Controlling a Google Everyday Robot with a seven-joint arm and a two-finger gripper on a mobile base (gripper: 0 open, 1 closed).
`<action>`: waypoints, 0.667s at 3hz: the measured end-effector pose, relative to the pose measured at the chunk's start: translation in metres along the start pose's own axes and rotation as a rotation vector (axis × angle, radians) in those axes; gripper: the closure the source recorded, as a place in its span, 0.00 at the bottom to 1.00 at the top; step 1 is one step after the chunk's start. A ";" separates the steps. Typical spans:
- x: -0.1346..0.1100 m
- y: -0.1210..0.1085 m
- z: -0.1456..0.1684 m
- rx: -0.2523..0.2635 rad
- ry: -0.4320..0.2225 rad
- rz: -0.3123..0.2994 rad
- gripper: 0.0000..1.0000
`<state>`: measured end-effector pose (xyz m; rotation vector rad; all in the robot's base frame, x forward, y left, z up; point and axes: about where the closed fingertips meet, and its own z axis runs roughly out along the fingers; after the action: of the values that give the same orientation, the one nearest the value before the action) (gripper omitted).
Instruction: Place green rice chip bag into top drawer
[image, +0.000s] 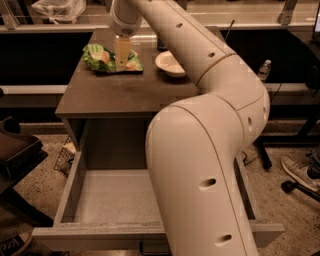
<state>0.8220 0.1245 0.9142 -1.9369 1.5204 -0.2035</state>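
Claw (122, 64) down at the far left of the bench (120, 95), pointing down at a slant toward the green rice chip bag (101, 56). Touching the bag or hanging just above it: cannot tell. Open or closed: cannot tell either, the pale claw showing as one block against the crinkled green.

Bag lying flat on the benchtop near the back edge, orange-yellow patches facing up, middle part hidden behind the claw. Not in the drawer.

Just right of the bag and apart from it, a white bowl (169, 64), upright, its right side cut off by the arm.

Below the benchtop, the top drawer (69, 192) standing wide open toward the camera: grey flat bottom, low side walls, right half hidden behind the big white arm (200, 165). Arm rising from the lower foreground, bending at an elbow on the right, then reaching back and left past the bowl to the bag.

Behind the bench at top left, a clear plastic bag (57, 7) on a ledge. At right, beyond the arm, a small clear bottle (263, 70) standing upright. On the floor at the right edge, a sneaker (299, 170).
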 end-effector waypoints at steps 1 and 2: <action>-0.002 0.004 0.007 -0.004 -0.019 0.025 0.00; -0.015 -0.002 0.016 0.031 -0.082 0.073 0.00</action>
<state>0.8270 0.1445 0.9076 -1.8398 1.5221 -0.1147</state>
